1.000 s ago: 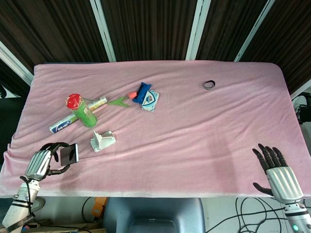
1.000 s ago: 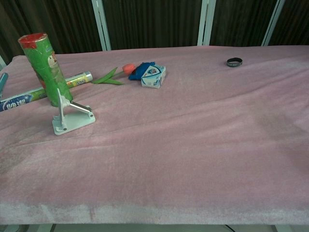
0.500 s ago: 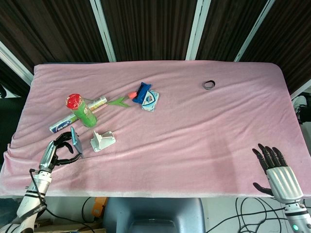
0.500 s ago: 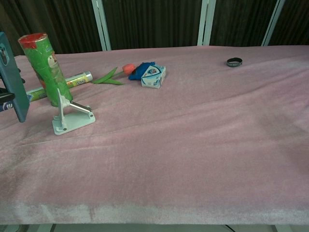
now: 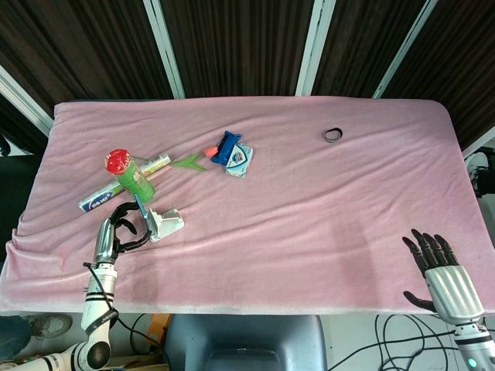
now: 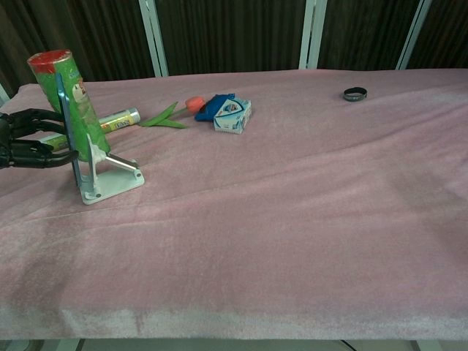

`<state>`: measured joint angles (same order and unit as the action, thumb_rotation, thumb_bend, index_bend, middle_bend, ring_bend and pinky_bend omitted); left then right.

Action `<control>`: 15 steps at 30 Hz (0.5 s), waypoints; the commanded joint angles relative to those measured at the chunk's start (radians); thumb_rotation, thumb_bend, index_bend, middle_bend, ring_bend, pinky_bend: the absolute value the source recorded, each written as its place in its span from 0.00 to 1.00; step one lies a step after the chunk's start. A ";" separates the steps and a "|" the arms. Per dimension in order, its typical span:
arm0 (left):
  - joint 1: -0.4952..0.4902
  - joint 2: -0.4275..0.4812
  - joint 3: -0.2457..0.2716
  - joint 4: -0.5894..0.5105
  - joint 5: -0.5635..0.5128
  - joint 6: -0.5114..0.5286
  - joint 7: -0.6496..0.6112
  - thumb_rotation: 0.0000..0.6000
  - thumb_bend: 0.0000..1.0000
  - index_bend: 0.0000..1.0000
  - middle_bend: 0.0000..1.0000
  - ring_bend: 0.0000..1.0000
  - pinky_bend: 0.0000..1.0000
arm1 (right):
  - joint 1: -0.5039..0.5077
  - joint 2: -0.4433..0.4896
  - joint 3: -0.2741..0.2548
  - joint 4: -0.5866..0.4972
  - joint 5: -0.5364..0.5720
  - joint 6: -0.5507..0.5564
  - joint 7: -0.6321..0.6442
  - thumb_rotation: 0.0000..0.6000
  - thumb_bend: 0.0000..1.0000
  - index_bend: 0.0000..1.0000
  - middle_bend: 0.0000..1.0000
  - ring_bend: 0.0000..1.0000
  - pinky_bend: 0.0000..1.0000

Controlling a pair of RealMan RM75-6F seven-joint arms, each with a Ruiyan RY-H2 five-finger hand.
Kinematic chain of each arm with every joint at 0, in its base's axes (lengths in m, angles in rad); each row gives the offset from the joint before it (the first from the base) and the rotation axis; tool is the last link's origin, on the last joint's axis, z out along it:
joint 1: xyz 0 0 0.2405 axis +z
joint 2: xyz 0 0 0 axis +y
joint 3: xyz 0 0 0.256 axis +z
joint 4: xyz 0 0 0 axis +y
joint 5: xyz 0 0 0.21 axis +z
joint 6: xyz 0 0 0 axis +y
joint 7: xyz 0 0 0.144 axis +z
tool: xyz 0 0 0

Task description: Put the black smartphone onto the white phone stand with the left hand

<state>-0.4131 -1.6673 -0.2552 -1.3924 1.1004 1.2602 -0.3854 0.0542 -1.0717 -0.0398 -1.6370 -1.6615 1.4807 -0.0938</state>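
— What are you looking at, biggest thing first?

— Your pink cloth-covered table [image 5: 325, 201] fills both views. On its left part stands the tall green cylindrical can with a red lid [image 6: 67, 99], upright, and behind it lies a long white and green tube [image 5: 124, 182] on its side. Right in front of the can sits the white plastic phone stand [image 6: 110, 178].

— And the hands?

— Your left hand [image 6: 28, 139] is at the left edge in the chest view, fingers [image 6: 44, 150] curled around the thin black smartphone with a blue edge [image 6: 67, 124]. You have it gripped, held upright and edge-on to the chest camera, pressed close against the back of the stand; whether it is fully seated there, you cannot tell from either view. Your right hand [image 5: 441, 274] shows only in the head view, low at the right, over the table's front right corner, fingers spread and holding nothing.

— Anything else on the cloth?

— Near the middle-left you have a small white and blue box [image 6: 232, 115] touching a dark blue packet [image 6: 210, 107], with an orange-tipped green-leafed piece [image 6: 175, 112] just beside them. Well apart, toward the far right, lies a small black ring [image 6: 355, 93]
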 commanded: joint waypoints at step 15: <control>-0.009 -0.097 -0.031 0.134 0.031 -0.017 -0.029 1.00 0.50 0.82 0.94 0.61 0.21 | -0.003 0.006 -0.001 0.003 -0.007 0.011 0.018 1.00 0.15 0.00 0.00 0.00 0.00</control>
<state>-0.4229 -1.7636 -0.2864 -1.2598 1.1301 1.2443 -0.4130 0.0508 -1.0662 -0.0411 -1.6340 -1.6685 1.4918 -0.0760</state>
